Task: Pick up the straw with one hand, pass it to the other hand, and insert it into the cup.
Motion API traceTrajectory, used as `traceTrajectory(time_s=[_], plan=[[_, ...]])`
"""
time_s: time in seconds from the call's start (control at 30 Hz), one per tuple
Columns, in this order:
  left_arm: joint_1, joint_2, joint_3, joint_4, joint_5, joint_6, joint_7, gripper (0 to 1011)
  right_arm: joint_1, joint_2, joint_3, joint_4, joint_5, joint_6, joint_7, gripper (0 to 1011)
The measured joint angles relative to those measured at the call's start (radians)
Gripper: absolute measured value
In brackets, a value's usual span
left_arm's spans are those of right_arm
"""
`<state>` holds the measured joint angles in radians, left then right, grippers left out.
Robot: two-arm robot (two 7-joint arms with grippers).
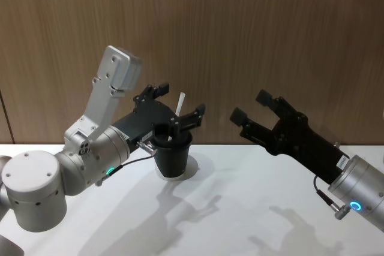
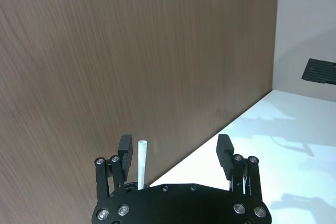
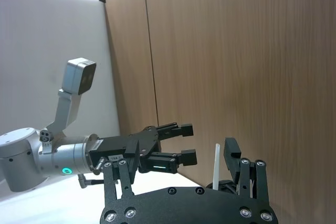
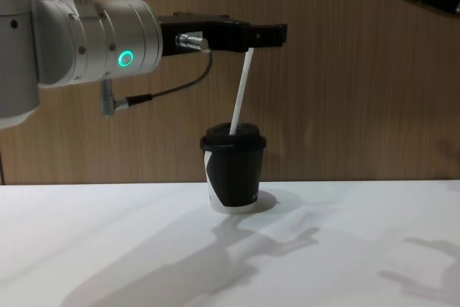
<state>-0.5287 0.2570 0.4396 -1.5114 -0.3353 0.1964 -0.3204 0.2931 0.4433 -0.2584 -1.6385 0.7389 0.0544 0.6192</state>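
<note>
Left gripper (image 4: 248, 36) is hovering above the cup (image 4: 233, 174), fingers spread, the straw (image 4: 240, 93) leaning between them with its lower end in the lid. The thin, smooth straw risks being dragged out should a finger catch it. Right gripper (image 1: 258, 107), open and empty, is hanging nearby above the table (image 1: 240, 220).

left gripper (image 1: 180, 105) spread, right gripper (image 1: 255, 106) spread
</note>
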Motion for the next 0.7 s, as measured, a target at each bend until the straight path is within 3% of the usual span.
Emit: traceTrajectory(time_s=[0.7], plan=[[0.006,0.001,-0.001,-0.007,0.004,-0.006,-0.006,999,-0.003,-0.010,-0.005,-0.007,-0.007,0.009,-0.049,1001]])
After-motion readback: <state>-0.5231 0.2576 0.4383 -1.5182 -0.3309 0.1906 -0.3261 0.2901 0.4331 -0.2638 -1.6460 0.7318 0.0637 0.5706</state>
